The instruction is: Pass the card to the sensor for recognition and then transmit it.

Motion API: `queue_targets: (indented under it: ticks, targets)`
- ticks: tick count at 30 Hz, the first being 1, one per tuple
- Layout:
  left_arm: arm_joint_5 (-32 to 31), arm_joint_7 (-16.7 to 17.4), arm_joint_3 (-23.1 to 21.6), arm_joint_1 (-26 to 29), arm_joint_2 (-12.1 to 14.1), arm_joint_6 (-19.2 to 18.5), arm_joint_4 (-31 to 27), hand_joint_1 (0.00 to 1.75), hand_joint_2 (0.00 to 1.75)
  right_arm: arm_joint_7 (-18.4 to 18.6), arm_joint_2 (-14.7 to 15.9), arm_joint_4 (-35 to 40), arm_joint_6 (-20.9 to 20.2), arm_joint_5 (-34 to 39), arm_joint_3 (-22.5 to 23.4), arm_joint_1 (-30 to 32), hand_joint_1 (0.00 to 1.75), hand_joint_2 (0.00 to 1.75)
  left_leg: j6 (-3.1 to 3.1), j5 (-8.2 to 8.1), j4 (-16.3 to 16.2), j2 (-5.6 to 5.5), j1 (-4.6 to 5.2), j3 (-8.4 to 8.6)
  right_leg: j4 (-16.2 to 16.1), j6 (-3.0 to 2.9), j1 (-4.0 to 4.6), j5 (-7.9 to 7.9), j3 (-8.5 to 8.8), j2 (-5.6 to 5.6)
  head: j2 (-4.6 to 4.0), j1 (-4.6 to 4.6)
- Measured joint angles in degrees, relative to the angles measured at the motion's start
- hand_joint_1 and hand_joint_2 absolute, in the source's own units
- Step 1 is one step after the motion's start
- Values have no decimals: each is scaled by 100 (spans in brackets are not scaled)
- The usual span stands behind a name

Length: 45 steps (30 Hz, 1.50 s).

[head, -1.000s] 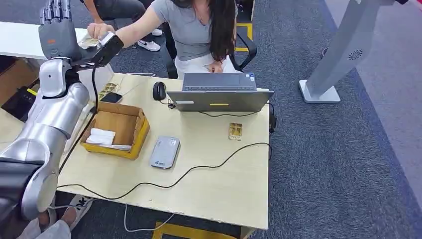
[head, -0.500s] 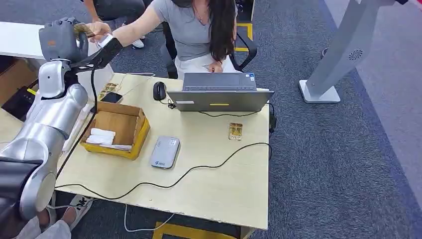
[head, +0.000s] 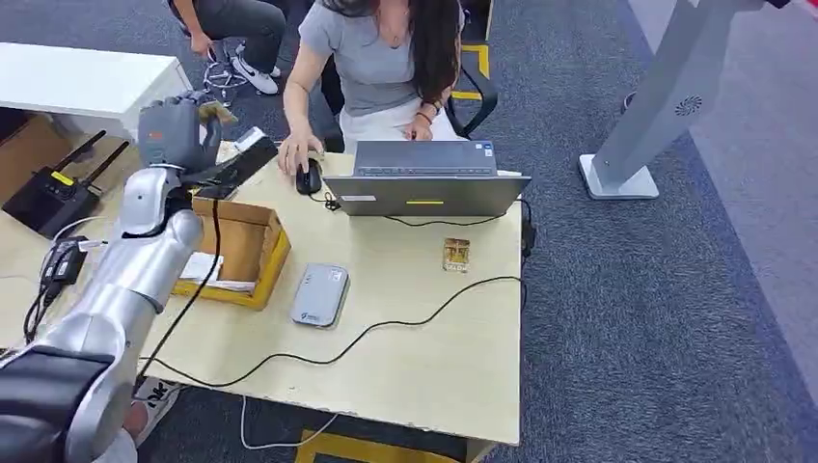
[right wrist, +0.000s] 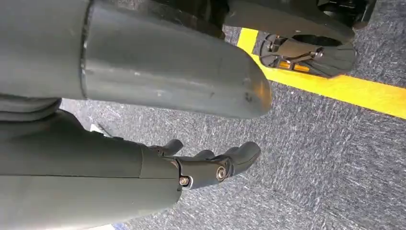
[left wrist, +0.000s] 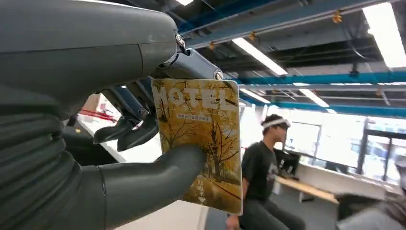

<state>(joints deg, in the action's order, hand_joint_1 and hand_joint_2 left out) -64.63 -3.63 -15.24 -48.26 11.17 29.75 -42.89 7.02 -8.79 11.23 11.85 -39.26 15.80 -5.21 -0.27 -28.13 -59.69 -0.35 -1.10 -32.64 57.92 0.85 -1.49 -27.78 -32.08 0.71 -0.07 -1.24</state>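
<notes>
My left hand is raised over the desk's far left corner and holds a yellow hotel card. In the left wrist view the card, printed with autumn trees, is pinched between the thumb and the dark fingers. The grey card sensor lies flat on the wooden desk, right of the cardboard box. My right hand hangs over dark carpet with its fingers loosely apart and nothing in it.
An open cardboard box stands below my left hand. A laptop, a second yellow card and a black cable are on the desk. A seated person has a hand on the mouse. A black router stands at the left.
My left hand closed on the card handed over by the person, then came down and right toward the desk. The person's hand withdrew to the mouse.
</notes>
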Motion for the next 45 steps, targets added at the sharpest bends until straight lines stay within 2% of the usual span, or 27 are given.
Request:
queue_targets:
  ticks: [4,14,21,25,31,45]
  targets:
    - [-59,107,-234,708,-131,-131,-765,175,175,-44,0,0,37,20,55,45,0,0,0,0,0,-1,0,-5,-1,0,0,0,-5,-1,0,0]
    - [-28,160,-509,1381,-221,-402,-1717,175,175,-90,0,0,68,20,173,84,0,0,-1,1,0,-1,-2,-8,0,0,1,0,-9,-1,0,0]
    - [31,264,-668,1457,-227,-784,-1890,175,175,-109,0,0,66,18,243,96,0,0,-1,1,0,-2,-2,-9,0,1,1,1,-8,-1,0,0]
    - [-118,509,-804,1539,-214,-1386,-1890,175,175,-153,0,0,77,53,315,110,0,0,0,1,0,-2,-2,-9,0,1,1,1,-8,-1,0,0]
    - [-240,765,-1134,1921,-122,-2041,-2121,175,175,-188,0,0,98,151,476,161,0,0,0,0,1,-2,-2,-10,0,1,1,1,-10,-1,0,0]
    - [-251,798,-1412,2231,0,-2349,-2316,175,175,-273,0,0,92,101,573,165,0,0,-1,1,0,-2,-2,-12,-1,1,1,2,-12,-2,0,0]
